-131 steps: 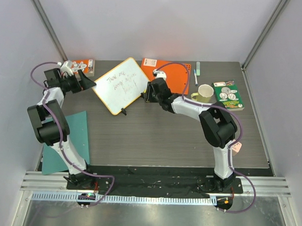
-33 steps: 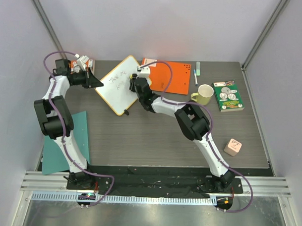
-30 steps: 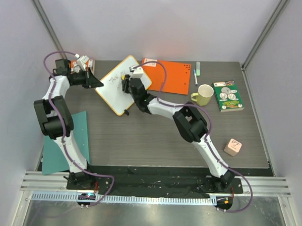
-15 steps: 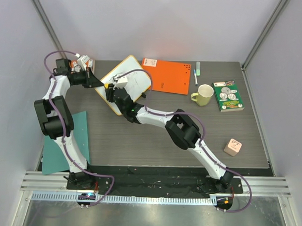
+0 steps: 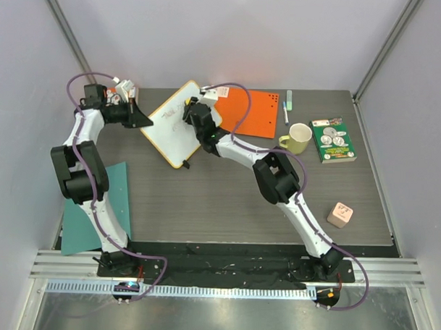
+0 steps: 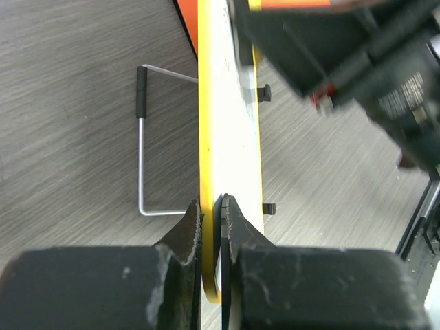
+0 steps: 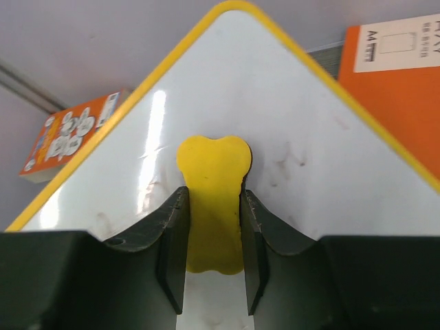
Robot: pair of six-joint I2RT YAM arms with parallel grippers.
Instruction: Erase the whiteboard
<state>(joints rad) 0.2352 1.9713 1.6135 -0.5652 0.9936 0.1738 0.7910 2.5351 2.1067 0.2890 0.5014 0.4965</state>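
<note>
The whiteboard (image 5: 171,138) (image 7: 309,151), white with a yellow rim, stands tilted on the table at the back left. My left gripper (image 5: 148,122) (image 6: 212,206) is shut on its left edge, the rim pinched between the jaws. A yellow eraser (image 7: 214,185) is clamped in my right gripper (image 5: 191,112) (image 7: 213,198), which presses it flat on the board's upper part. The board's face shows faint reddish traces of handwriting around the eraser.
An orange sheet (image 5: 251,112) lies right of the board, with a marker (image 5: 286,107), a mug (image 5: 299,136) and a green book (image 5: 333,139) beyond. A pink cube (image 5: 340,213) sits near right. A teal sheet (image 5: 103,204) lies at left. The board's wire stand (image 6: 141,158) rests on the table.
My right gripper swept the eraser down to the board's lower left, then back to its upper part. The dark handwriting seen earlier is now faint. The left gripper took hold of the board.
</note>
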